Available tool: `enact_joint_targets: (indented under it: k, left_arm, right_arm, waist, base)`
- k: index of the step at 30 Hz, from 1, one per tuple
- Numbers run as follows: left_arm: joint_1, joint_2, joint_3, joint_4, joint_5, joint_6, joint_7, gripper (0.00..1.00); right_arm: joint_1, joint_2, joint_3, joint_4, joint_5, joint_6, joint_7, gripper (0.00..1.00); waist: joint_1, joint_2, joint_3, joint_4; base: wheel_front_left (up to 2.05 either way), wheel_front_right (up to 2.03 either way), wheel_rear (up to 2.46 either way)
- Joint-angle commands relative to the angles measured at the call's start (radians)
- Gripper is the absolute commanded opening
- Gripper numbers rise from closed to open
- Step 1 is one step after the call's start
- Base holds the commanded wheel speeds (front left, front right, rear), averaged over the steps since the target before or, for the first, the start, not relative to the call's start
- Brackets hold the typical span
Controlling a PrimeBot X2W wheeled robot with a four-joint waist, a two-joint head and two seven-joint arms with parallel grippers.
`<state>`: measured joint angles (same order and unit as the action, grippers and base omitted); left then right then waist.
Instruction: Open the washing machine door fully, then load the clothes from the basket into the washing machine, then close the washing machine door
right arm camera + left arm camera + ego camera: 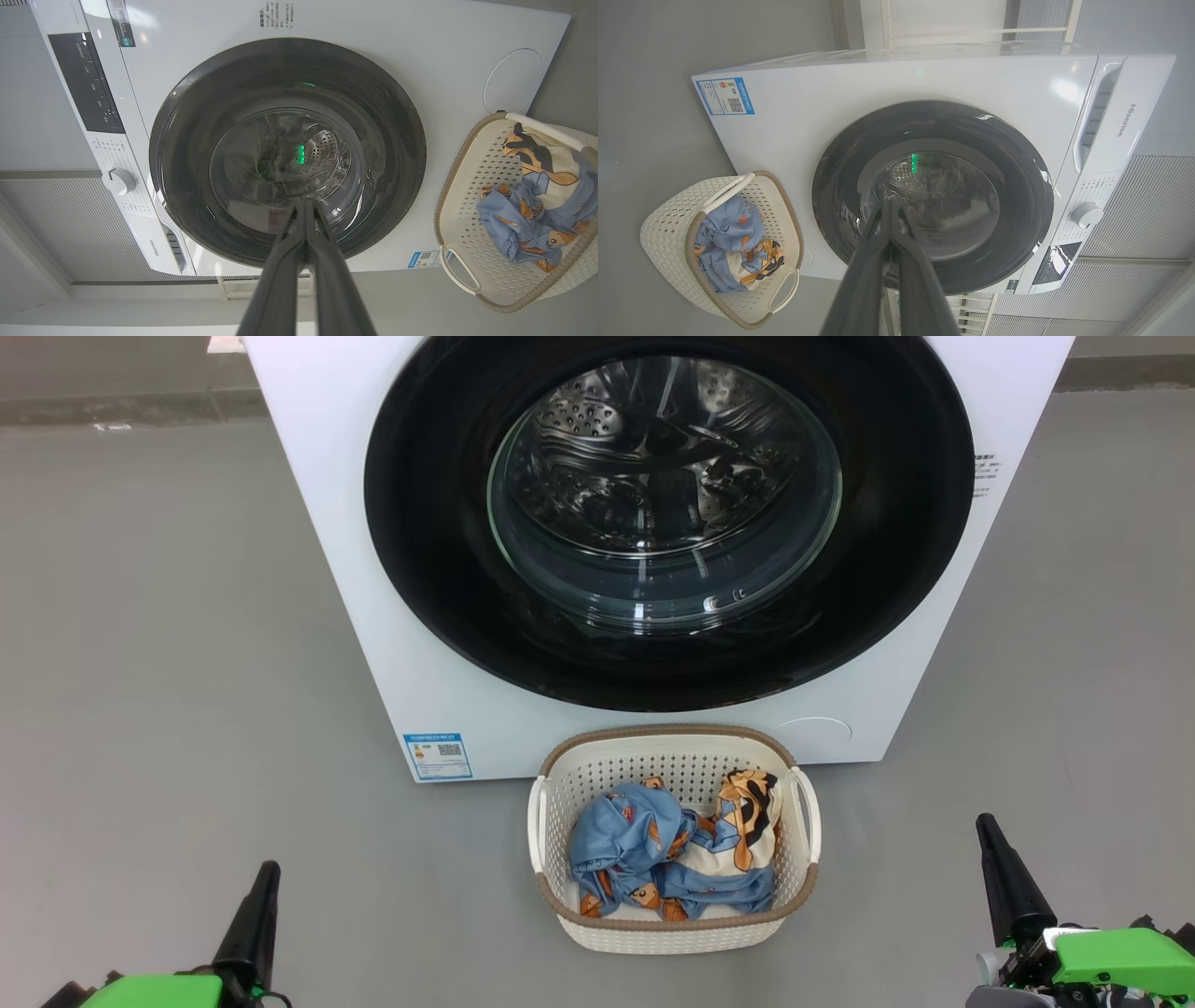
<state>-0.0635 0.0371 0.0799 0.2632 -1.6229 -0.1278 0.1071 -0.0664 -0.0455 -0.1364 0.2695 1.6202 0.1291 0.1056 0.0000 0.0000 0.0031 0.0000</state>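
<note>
The white washing machine stands ahead of me on the grey floor, its round black-rimmed door closed flat against the front, the steel drum visible through the glass. The cream basket with a brown rim sits on the floor just below the door, holding light blue and cream clothes with orange figures. My left gripper is low at the left and my right gripper low at the right, both shut with nothing in them, well short of the basket. In the wrist views the door lies beyond the fingertips.
Open grey floor lies on both sides of the machine. A blue label sticker marks the machine's lower left front. The control panel and knob are on the machine's top band.
</note>
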Motion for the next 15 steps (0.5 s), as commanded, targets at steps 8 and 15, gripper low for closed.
enact_joint_targets:
  k: [8, 15]
  left_arm:
    - [-0.044, 0.013, 0.034, -0.018, 0.014, -0.003, 0.006, 0.0]
    - [-0.044, 0.013, 0.034, -0.018, 0.014, -0.003, 0.006, 0.0]
  right_arm:
    - [-0.041, -0.005, 0.023, -0.025, -0.011, 0.002, 0.007, 0.0]
    - [-0.041, -0.005, 0.023, -0.025, -0.011, 0.002, 0.007, 0.0]
  waist:
    - [0.0, 0.0, 0.0, 0.0]
    - [0.0, 0.0, 0.0, 0.0]
  base:
    - [0.0, 0.0, 0.0]
    - [0.0, 0.0, 0.0]
